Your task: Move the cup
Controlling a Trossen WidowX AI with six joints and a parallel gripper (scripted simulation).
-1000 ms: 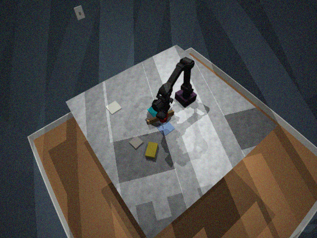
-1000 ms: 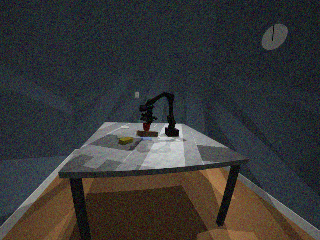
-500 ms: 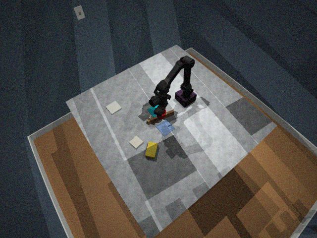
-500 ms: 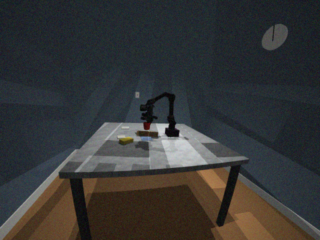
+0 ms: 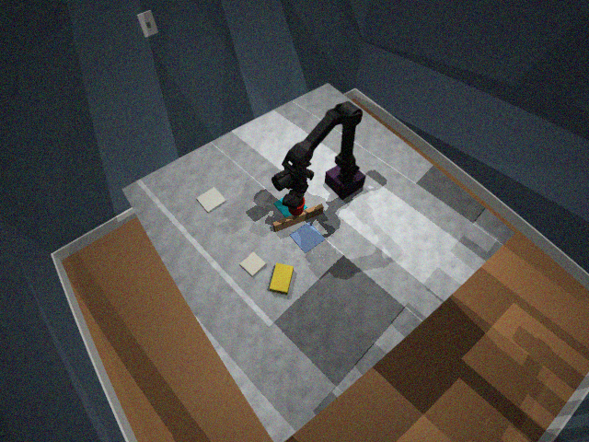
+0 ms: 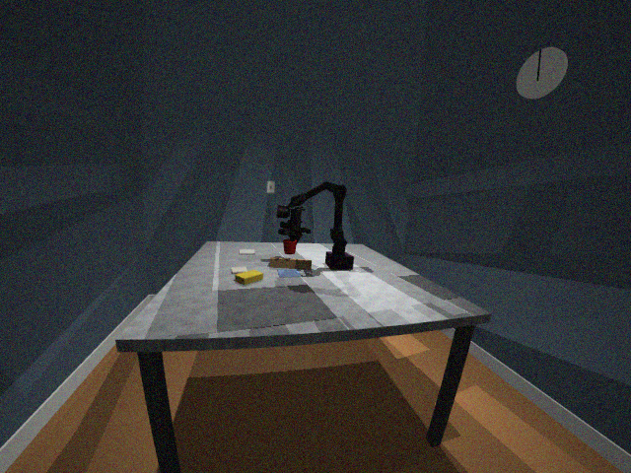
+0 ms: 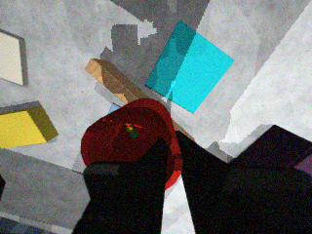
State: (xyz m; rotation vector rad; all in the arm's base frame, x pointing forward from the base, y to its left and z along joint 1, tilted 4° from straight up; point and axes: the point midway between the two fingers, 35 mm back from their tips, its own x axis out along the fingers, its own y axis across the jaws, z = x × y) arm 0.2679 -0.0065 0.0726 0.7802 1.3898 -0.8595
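My gripper (image 7: 171,135) is shut on the wall of the red cup (image 5: 296,207) (image 6: 289,247) (image 7: 99,138). The cup hangs upright above the table, clear of the wooden bar. Some small marbles (image 7: 132,132) show inside it in the wrist view. The teal pad (image 5: 282,205) (image 7: 205,63) lies flat behind the bar, partly hidden by the cup in the view of the top view. The blue pad (image 5: 307,238) (image 6: 289,273) (image 7: 114,108) lies on the other side of the bar, mostly hidden behind the cup in the wrist view.
The wooden bar (image 5: 288,222) (image 6: 290,263) (image 7: 117,85) stands between the two pads. A yellow block (image 5: 282,277) (image 6: 248,277) (image 7: 21,128) and a small cream tile (image 5: 252,263) (image 6: 239,269) lie beyond the blue pad. Another cream tile (image 5: 211,199) (image 6: 246,251) lies farther off.
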